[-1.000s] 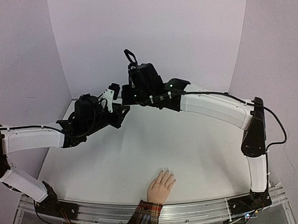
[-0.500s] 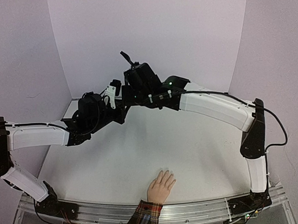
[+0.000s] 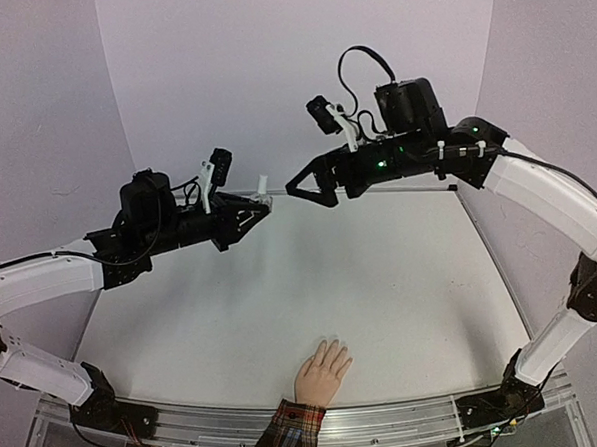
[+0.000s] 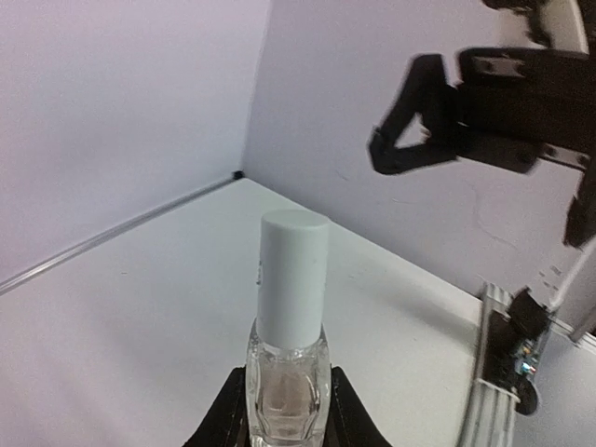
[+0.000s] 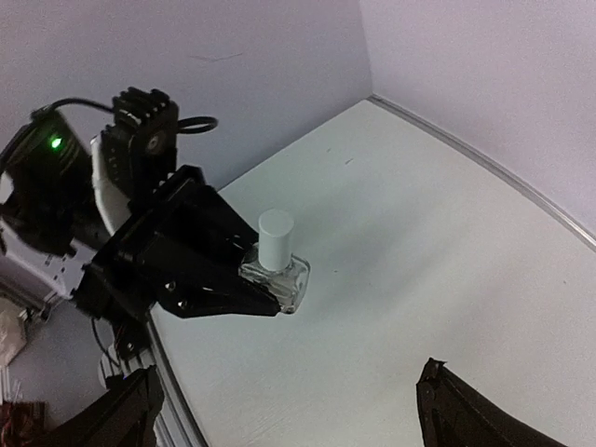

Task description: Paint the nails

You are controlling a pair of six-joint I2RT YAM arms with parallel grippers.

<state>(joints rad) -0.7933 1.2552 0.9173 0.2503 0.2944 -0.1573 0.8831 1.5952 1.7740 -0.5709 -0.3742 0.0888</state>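
A small clear bottle [image 4: 287, 382] with a white cap [image 4: 291, 277] stands upright between the jaws of my left gripper [image 4: 287, 414], which is shut on its glass body. In the top view the left gripper [image 3: 256, 206] holds the bottle [image 3: 262, 190] in the air over the back of the table. My right gripper [image 3: 302, 188] hangs open just right of the cap, apart from it. Its dark fingertips [image 5: 466, 410] frame the bottle [image 5: 277, 272] from a distance. The peach hand [image 3: 321, 374] lies flat at the near edge, its pale nails [image 3: 333, 344] pointing to the far side.
A red plaid cuff [image 3: 287, 431] runs from the hand over the metal rail [image 3: 409, 418] at the front. Lilac walls [image 3: 301, 73] close the table at the back and on both sides. The white tabletop [image 3: 382, 289] lies between the hand and the grippers.
My right gripper has opened, let go of the cap and drawn away up and to the right. The left arm has drawn back a little to the left with the bottle. The hand has not moved.
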